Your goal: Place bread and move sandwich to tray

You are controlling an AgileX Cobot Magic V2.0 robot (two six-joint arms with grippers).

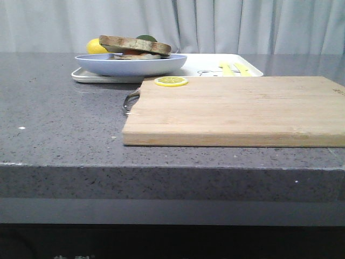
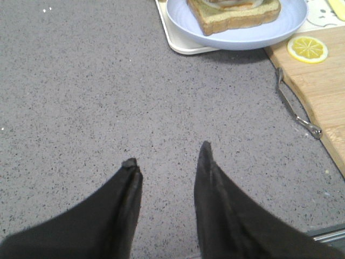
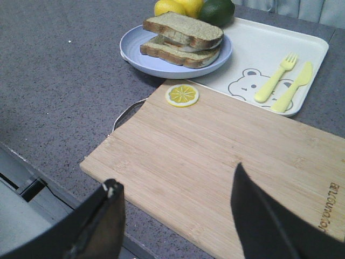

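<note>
- Two grippers are in view, both empty: the left gripper (image 2: 168, 162) hovers over bare counter (image 1: 59, 118) with its fingers a modest gap apart, and the right gripper (image 3: 175, 202) hangs above the cutting board (image 1: 237, 110), spread wide.
- The sandwich (image 3: 182, 39) looks already assembled: the top bread (image 3: 183, 28) lies on a lower slice with egg between, all on the blue plate (image 3: 140, 59).
- That plate sits on the tray (image 3: 259, 51) at its 9 o'clock end, so little of the task seems left.
- If any step remains, I judge it to be checking that the stack sits square; any touch should come straight down, grip by the crusts, and squeeze lightly so the filling does not slide.
- Count: two bread slices, one plate, one tray, one board, one lemon slice (image 3: 182, 95) at the board's 11 o'clock corner, one yellow fork (image 3: 275, 78), one yellow knife (image 3: 294, 86).
</note>
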